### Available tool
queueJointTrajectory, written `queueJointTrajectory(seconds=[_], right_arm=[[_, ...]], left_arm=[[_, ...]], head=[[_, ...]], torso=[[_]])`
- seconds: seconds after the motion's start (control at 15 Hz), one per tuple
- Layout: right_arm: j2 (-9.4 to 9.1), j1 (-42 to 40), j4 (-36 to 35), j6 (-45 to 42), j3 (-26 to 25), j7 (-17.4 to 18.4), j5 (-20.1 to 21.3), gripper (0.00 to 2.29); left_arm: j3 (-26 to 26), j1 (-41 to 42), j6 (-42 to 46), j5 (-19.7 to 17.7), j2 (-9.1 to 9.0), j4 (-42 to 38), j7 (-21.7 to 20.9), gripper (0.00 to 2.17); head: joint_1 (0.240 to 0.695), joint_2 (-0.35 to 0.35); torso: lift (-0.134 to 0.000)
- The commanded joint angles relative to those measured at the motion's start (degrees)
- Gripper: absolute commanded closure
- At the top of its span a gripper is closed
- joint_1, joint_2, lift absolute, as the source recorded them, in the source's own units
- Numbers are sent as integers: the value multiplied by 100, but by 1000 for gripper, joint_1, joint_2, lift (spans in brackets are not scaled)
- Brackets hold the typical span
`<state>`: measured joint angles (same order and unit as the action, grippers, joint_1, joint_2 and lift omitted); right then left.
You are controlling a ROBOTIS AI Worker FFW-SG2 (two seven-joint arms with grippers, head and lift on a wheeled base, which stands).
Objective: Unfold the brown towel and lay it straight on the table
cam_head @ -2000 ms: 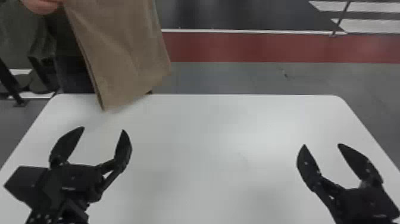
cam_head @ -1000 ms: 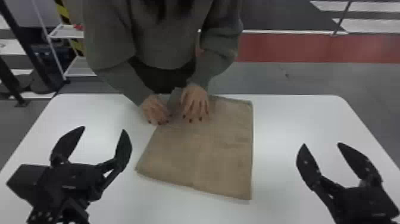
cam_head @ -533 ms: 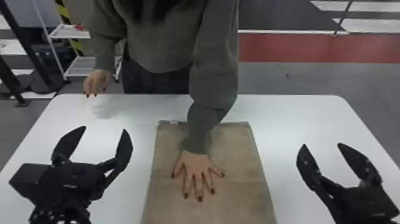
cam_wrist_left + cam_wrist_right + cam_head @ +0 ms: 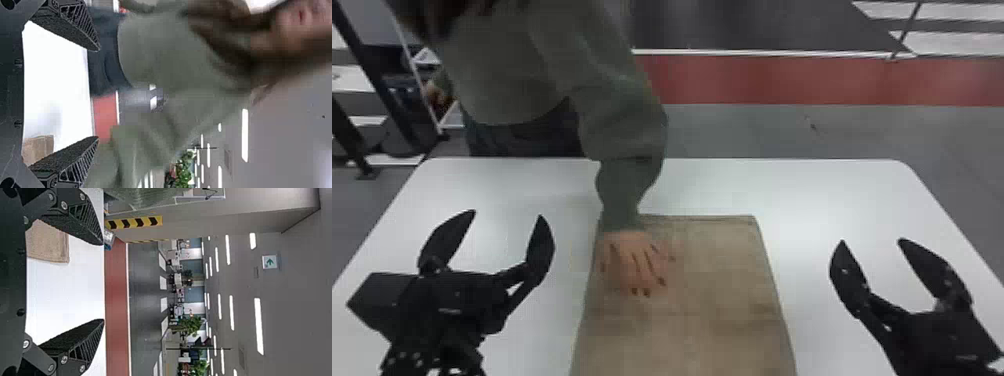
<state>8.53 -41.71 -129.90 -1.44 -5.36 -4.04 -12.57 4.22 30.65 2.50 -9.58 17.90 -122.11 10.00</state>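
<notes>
Toward your left gripper (image 4: 507,213), the person's hand (image 4: 634,262) had shifted across the brown towel (image 4: 717,295), its fingers fanned over the matte, faintly creased cloth. Your left gripper stood spread, its ribbed black fingers wide apart, and your right gripper (image 4: 871,240) matched it. Between them lay the towel, straight-edged on the smooth white table (image 4: 812,195).

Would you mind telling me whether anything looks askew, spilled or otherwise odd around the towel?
A person's hand rests on the brown towel, between the open left gripper and open right gripper; that looks odd, as laying it straight is the robot's task. The towel looks flat, and nothing looks spilled or torn.
</notes>
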Motion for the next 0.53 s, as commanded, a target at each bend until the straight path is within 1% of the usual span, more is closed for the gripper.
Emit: queueJointTrajectory(seconds=[0.0,0.47], right_arm=[[0,5,0,0,0,0,0,211],[0,23,62,18,0,-9,9,211]], left_arm=[[0,-7,0,-9,3,3,2,83],[9,-33,0,-9,3,38,2,83]], head=[[695,-22],[695,-22]], torso=[[-125],[-125]])
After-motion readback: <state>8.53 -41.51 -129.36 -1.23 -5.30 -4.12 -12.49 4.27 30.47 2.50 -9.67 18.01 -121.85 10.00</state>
